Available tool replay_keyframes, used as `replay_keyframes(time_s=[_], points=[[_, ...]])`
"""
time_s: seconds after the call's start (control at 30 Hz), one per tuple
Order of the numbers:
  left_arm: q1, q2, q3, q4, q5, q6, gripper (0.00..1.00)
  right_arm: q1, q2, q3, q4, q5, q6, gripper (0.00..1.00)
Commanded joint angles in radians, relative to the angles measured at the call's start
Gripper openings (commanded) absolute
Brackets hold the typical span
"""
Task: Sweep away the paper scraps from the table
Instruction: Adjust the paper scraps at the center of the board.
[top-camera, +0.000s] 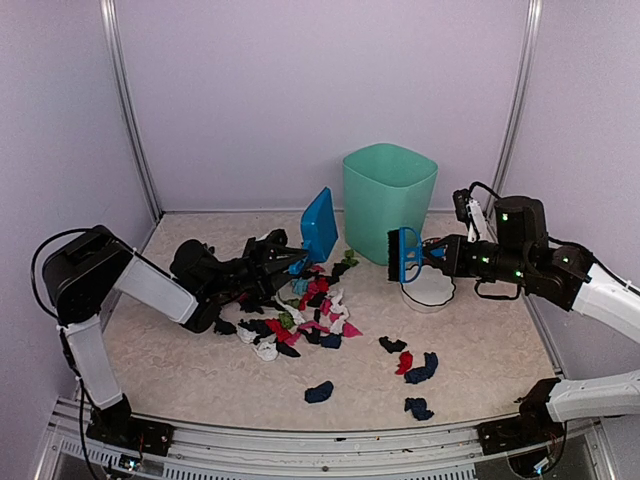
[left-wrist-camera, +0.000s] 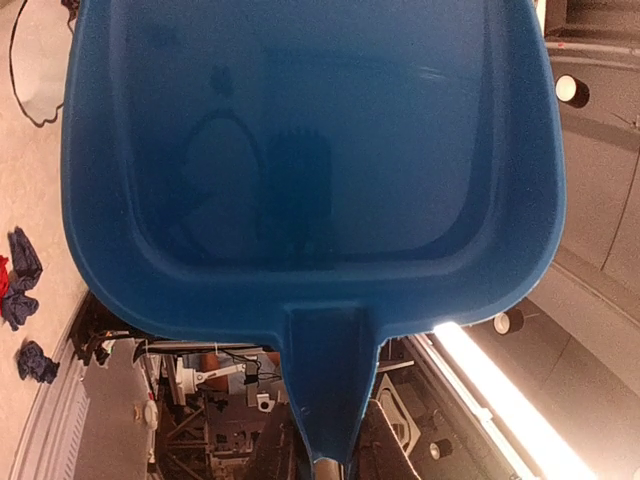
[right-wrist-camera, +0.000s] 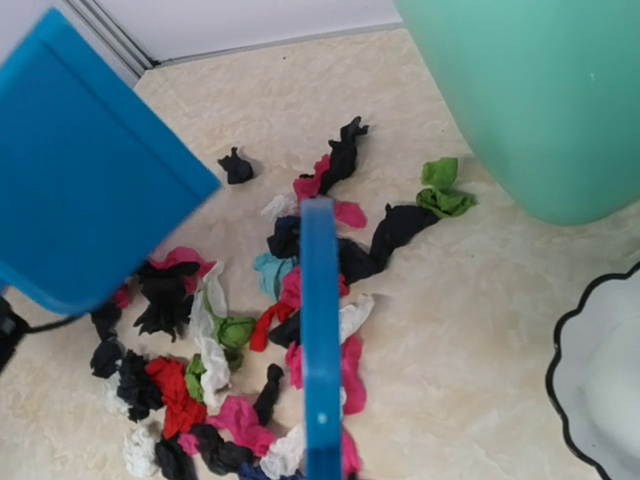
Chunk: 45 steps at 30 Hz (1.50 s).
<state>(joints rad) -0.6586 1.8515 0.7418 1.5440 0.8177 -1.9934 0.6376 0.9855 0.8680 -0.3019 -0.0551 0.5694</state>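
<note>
Positioning step: left fingers (top-camera: 290, 264) clamp the blue plastic dustpan (top-camera: 320, 225), right fingers (top-camera: 432, 253) the blue hand brush (top-camera: 404, 256); next both must lower to the crumpled coloured paper scraps (top-camera: 298, 322).

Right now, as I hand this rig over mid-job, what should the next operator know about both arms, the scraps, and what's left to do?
Left gripper: shut on the blue dustpan, held off the surface and tipped up above the pile; the left wrist view shows nothing in it.
Right gripper: shut on the blue brush, in the air near the white bowl and green bin.
Paper scraps: main pile in the middle of the table, with a few strays toward the front right.
Done: both tools are in hand.
Left: all the sweeping; no scraps collected yet.
</note>
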Motion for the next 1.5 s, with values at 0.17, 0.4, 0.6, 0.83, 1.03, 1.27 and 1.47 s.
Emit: replay_keyframes(time_s=[0.17, 0.4, 0.6, 0.83, 1.03, 1.27, 1.47], points=[[0.06, -0.235, 0.07, -0.525, 0.099, 0.421, 0.0, -0.01, 0.007, 0.016, 0.014, 0.01, -0.014, 0.0], [0.102, -0.406, 0.174, -1.216, 0.035, 0.912, 0.0, -0.009, 0.012, 0.02, 0.015, 0.007, -0.028, 0.0], [0.124, -0.515, 0.274, -1.658, -0.132, 1.243, 0.0, -0.01, 0.017, 0.012, 0.035, -0.028, -0.033, 0.0], [0.163, -0.659, 0.316, -1.938, -0.345, 1.429, 0.0, -0.007, 0.053, 0.017, 0.08, -0.101, -0.021, 0.0], [0.188, -0.754, 0.363, -2.134, -0.608, 1.536, 0.0, 0.082, 0.169, 0.093, 0.148, -0.084, 0.004, 0.0], [0.195, -0.866, 0.369, -2.22, -0.812, 1.588, 0.0, 0.208, 0.413, 0.299, 0.215, -0.014, 0.04, 0.0], [0.196, -0.957, 0.351, -2.237, -0.896, 1.62, 0.0, 0.266, 0.654, 0.518, 0.254, 0.029, 0.12, 0.0]])
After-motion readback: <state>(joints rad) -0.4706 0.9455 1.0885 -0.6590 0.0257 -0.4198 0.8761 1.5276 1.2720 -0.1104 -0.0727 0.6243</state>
